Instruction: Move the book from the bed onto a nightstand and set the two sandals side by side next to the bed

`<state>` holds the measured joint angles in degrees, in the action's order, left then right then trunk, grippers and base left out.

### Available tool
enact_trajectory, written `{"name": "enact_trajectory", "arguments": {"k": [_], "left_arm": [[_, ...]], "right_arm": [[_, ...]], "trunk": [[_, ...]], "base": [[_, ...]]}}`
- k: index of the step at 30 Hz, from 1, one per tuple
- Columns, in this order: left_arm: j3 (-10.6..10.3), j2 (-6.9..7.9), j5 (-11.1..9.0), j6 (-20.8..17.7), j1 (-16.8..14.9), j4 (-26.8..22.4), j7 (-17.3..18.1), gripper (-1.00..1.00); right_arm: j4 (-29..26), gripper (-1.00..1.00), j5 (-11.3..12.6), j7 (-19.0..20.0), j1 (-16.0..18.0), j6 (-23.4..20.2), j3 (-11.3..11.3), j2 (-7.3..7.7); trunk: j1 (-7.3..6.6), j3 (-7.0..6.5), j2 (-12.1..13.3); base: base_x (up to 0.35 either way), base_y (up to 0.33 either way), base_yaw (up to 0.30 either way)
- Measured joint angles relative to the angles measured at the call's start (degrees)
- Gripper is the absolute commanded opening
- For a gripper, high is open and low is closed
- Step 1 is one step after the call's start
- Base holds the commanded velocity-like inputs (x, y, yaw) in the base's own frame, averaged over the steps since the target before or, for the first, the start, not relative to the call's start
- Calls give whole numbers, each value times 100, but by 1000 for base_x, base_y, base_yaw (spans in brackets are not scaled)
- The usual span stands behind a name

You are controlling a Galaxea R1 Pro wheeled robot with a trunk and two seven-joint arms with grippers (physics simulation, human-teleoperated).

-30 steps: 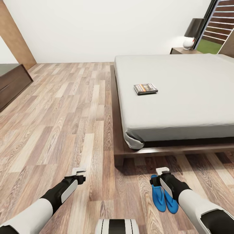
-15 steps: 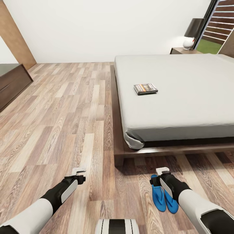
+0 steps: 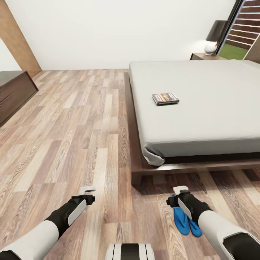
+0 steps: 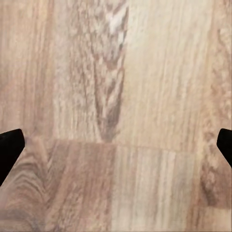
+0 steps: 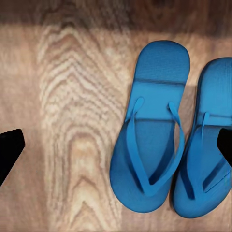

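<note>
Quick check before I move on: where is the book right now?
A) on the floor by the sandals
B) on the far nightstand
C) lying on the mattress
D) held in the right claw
C: the book lies flat on the grey mattress of the bed, apart from both claws.

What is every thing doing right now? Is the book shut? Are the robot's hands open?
book: shut, lying flat on the bed.
two sandals: flat on the floor, straps up, side by side near the bed's foot.
left gripper: open, holding nothing, above bare floor.
right gripper: open, holding nothing, above the sandals.
lamp: upright on the nightstand.
</note>
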<state>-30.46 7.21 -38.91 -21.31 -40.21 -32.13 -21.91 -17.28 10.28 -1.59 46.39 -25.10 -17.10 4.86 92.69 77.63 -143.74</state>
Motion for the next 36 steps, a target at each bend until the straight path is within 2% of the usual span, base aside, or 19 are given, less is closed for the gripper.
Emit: {"name": "enact_trajectory", "arguments": {"k": [36], "left_arm": [[17, 0, 0, -4, 0, 0, 0, 100]], "right_arm": [[-1, 100, 0, 0, -1, 2, 0, 0]], "trunk": [[0, 0, 0]], "base": [[0, 317, 0]]}}
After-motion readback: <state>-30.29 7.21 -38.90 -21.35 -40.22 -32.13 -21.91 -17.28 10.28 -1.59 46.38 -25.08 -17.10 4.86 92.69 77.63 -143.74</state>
